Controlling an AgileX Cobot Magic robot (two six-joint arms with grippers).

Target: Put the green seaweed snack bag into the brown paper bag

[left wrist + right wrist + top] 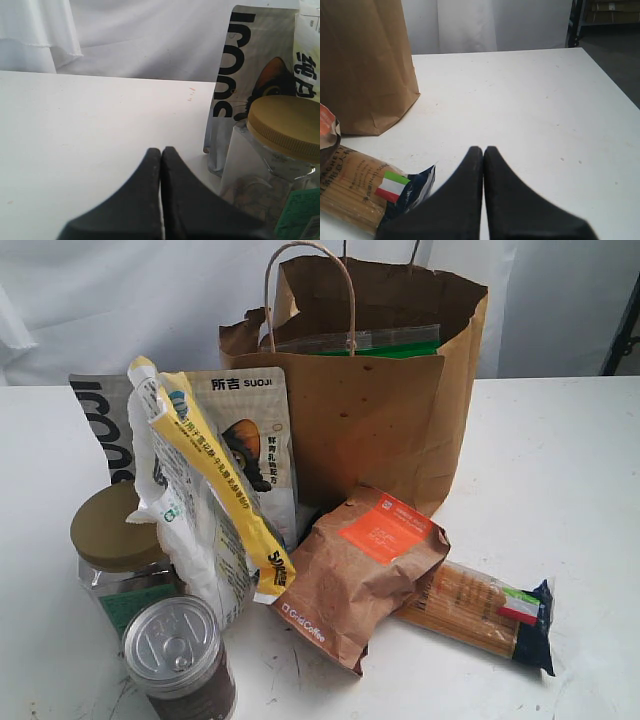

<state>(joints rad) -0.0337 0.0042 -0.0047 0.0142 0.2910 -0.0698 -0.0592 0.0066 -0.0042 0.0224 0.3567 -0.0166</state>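
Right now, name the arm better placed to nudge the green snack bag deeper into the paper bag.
Right, probably: the right gripper sits shut near the brown paper bag holding the green seaweed snack bag; the left gripper faces a jar instead.

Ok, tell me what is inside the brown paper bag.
Inside the brown paper bag the green seaweed snack bag shows only its clear top strip and a band of green above the front rim. The front wall hides the rest and anything lower down.

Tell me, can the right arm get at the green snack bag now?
Probably, but only from above: the green snack bag stands inside the brown paper bag, whose top is open.
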